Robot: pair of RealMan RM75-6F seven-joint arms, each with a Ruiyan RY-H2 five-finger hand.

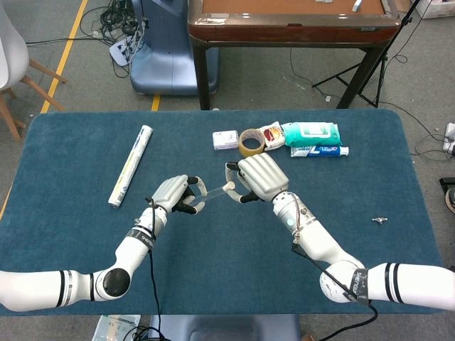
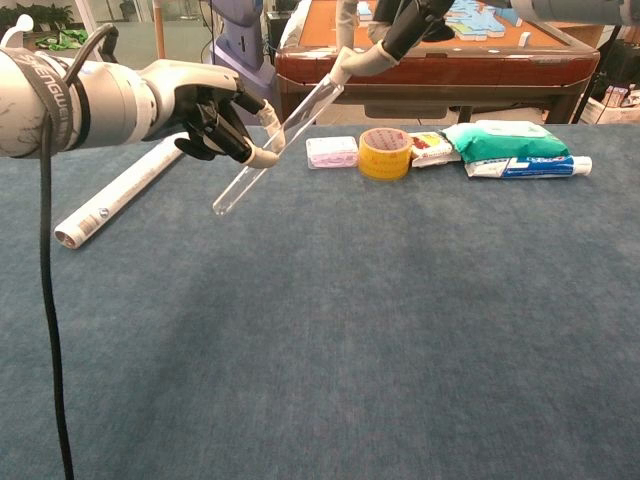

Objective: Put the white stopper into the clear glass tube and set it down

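Left hand holds glass tube; right hand — white stopper at its mouth.

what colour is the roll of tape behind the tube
Yellowish tan, with a dark hollow core; the roll of tape shows best in the chest view.

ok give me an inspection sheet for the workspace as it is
surface: blue table, carpet-like top
job's things: clear glass tube tilted, held in the air; white stopper at its upper mouth
clutter: rolled paper, small box, tape roll, wipes pack, toothpaste, small metal part
hands: left hand grips tube; right hand holds stopper
cables: black cable along left arm
surroundings: wooden table, chair, floor cables
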